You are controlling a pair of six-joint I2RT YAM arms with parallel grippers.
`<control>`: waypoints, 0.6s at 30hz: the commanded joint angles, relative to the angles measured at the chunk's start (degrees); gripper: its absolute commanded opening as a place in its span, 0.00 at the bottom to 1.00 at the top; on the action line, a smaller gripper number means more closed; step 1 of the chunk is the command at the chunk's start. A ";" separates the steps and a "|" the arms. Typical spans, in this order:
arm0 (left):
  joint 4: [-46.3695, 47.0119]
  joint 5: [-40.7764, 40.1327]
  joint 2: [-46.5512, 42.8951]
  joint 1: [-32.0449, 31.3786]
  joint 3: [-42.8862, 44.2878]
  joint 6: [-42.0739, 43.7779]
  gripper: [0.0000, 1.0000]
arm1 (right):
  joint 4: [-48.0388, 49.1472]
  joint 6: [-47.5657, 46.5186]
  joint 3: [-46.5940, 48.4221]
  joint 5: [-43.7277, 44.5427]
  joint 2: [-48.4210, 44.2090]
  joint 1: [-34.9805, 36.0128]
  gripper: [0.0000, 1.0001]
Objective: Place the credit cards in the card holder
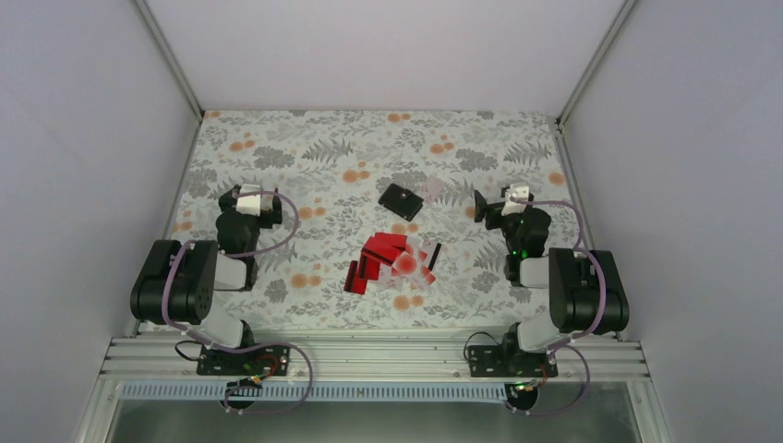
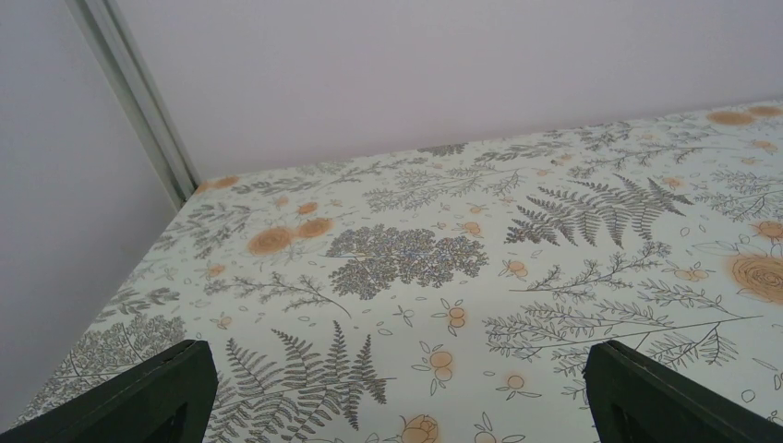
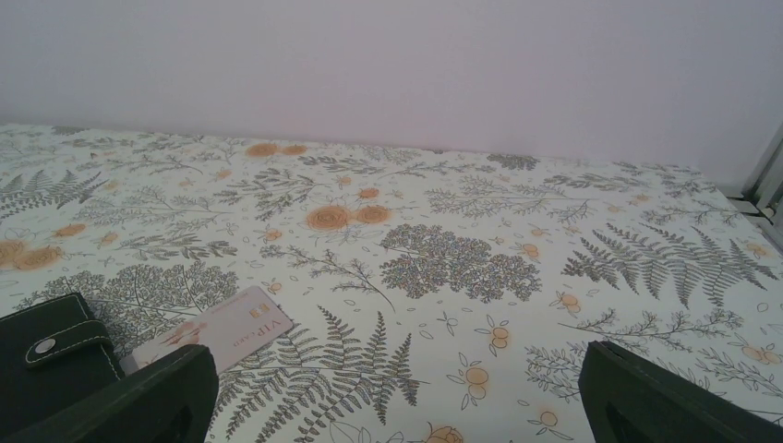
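Cards: credit cards (image 1: pixel 392 263) heaped mid-table (image 1: pixel 277 148), red and whitish overlapping. Card holder (image 1: pixel 401 200) snapped closed, apart beyond the heap; one pale card (image 3: pixel 231 330) just beside it. Left gripper (image 2: pixel 397 397) jaws spread wide, holding nothing. Right gripper (image 3: pixel 397 397) equally wide, empty, near the holder

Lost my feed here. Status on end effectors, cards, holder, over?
Left end effector open, right end effector open, both empty. Card holder closed, one pale card beside it. Card pile mid-table. Nothing blocking.
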 commanded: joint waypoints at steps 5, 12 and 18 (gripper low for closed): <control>2.52 1.23 -0.08 0.32 0.19 -0.01 1.00 | 2.57 -0.05 0.45 0.66 0.25 -0.27 0.99; 3.20 0.80 -0.27 0.32 -0.17 0.00 1.00 | -1.10 0.96 2.36 3.20 -0.68 -0.30 0.99; -19.79 -6.52 -5.54 0.32 9.28 -5.09 1.00 | -32.48 -1.04 19.60 -3.12 -1.72 -0.17 0.99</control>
